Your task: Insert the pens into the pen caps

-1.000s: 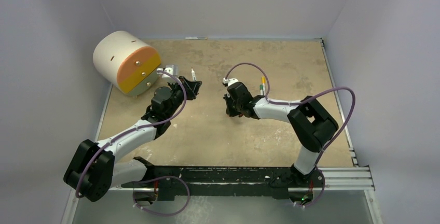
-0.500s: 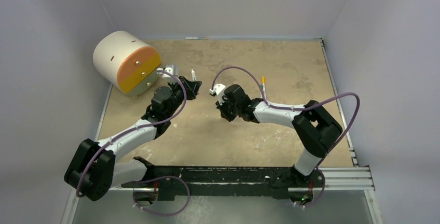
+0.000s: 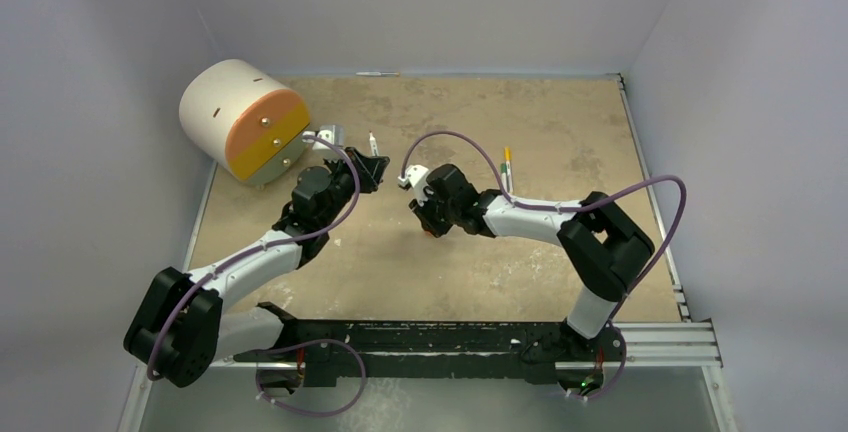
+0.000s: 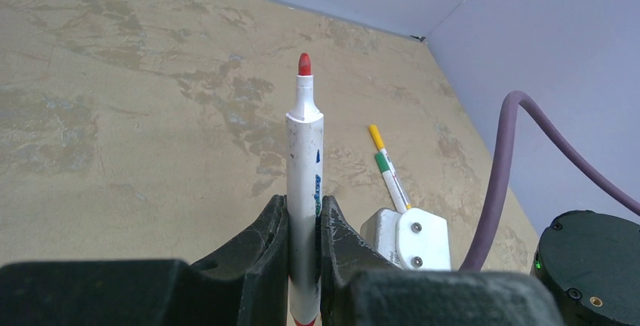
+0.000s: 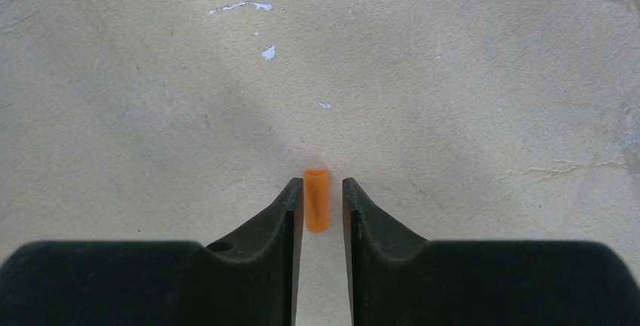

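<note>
Orange-faced drum [image 3: 240, 117] near left gripper [image 3: 375, 164]

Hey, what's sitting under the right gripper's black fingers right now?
A small orange plastic cap lies on the tan table, between the parted fingertips of the right gripper. The fingers hide the table directly beneath them.

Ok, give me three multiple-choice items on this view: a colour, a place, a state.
1. Tip colour of the pen in the left gripper? A. Red. B. Green. C. Yellow.
2. Where is the orange cap? A. On that pen's tip. B. On the table, between the right gripper's fingers. C. In the left gripper.
3. The right gripper's jaws are: A. Shut on a pen. B. Shut, empty. C. Open.
Answers: A, the held pen's tip is red; B, the cap lies between the fingertips; C, a gap shows beside the cap.
</note>
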Robot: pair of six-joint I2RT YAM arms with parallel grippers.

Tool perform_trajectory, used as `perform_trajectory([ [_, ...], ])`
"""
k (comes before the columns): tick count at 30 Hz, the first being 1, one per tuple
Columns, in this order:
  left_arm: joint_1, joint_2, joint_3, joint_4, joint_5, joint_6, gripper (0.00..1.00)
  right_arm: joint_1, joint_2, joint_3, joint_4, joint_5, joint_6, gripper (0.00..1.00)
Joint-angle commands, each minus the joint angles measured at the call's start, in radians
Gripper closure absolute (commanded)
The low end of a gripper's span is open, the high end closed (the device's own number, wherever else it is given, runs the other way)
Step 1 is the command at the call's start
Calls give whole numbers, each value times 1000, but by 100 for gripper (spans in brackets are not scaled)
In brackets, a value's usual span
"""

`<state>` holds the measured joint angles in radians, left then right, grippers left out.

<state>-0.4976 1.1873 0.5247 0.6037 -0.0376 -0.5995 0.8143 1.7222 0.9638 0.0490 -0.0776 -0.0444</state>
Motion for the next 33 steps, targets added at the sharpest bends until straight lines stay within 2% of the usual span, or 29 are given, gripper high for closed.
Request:
perform_trajectory([
  [1,8,-5,-3,55,11,-3,100,5,-29,37,1,26,63,72],
  [5,8,-1,-2,56,11,-11,100,5,-13,84,-100,162,327,72],
  [9,10,9,0,65,6,-26,100,39,-60,57,-78,295,524,45],
  [11,10,17,1,69,7,-35,100,58,-90,35,-60,317,611,38],
  [12,10,20,1,69,7,-38,100,68,-99,28,-60,337,661,37],
  [13,10,21,2,69,5,-45,100,80,-104,23,-68,369,726,41],
  [14,10,22,2,70,0,-53,100,93,-105,22,-91,422,803,50],
  [15,10,20,1,66,-11,-63,100,105,-97,28,-124,477,881,51],
  [16,10,18,2,60,-23,-75,100,112,-85,41,-181,514,960,38],
  [17,10,14,2,55,-37,-86,100,118,-68,60,-233,546,1023,31],
  [21,10,-12,2,21,-80,-132,100,124,25,163,-399,568,1167,22],
  [24,10,-29,1,2,-100,-142,100,126,69,201,-438,547,1230,23],
  [33,10,-38,8,-23,-107,-132,100,126,126,268,-497,527,1276,37],
])
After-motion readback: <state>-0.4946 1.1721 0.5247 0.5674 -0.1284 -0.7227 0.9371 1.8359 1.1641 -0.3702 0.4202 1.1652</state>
